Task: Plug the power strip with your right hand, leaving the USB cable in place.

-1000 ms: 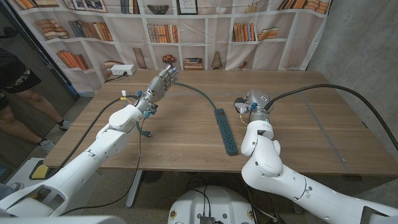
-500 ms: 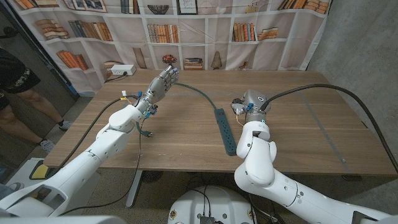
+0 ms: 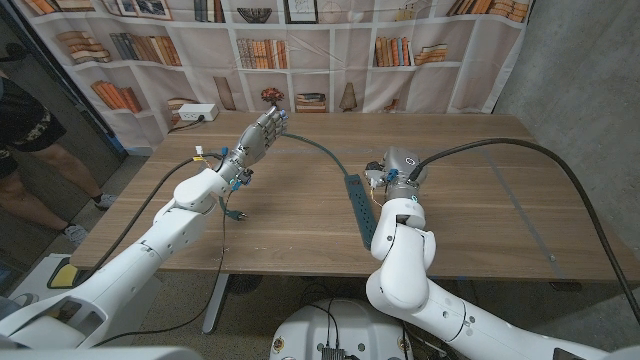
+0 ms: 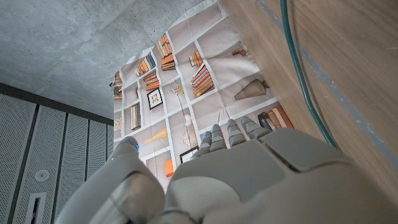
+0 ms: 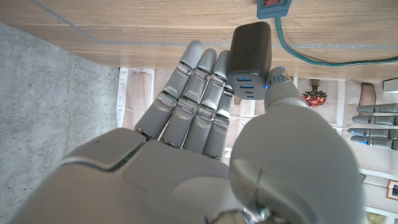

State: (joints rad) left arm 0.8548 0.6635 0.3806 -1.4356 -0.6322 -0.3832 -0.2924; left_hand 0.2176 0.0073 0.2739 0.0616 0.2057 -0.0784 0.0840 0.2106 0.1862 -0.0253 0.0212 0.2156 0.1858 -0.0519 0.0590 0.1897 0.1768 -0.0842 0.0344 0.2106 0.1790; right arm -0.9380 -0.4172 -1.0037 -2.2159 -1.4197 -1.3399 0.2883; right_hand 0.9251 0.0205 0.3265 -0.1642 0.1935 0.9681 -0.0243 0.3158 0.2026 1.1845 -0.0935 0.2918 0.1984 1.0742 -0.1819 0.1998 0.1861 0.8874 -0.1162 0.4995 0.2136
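Note:
A dark green power strip lies along the middle of the wooden table, its cable curving off toward the far left. In the right wrist view its end with a red switch shows just past my fingers. My right hand hovers beside the strip's far end and pinches a dark grey charger block between thumb and fingers. The left hand is raised over the far left of the table, fingers straight and holding nothing; the green cable runs past it.
A white socket box sits at the table's far left corner. The power strip's plug lies on the table beside my left forearm. A person stands at the left edge. A bookshelf-print curtain backs the table.
My right arm has swung left, bringing the hand with the charger block closer to the strip's far end. The left arm has stayed still.

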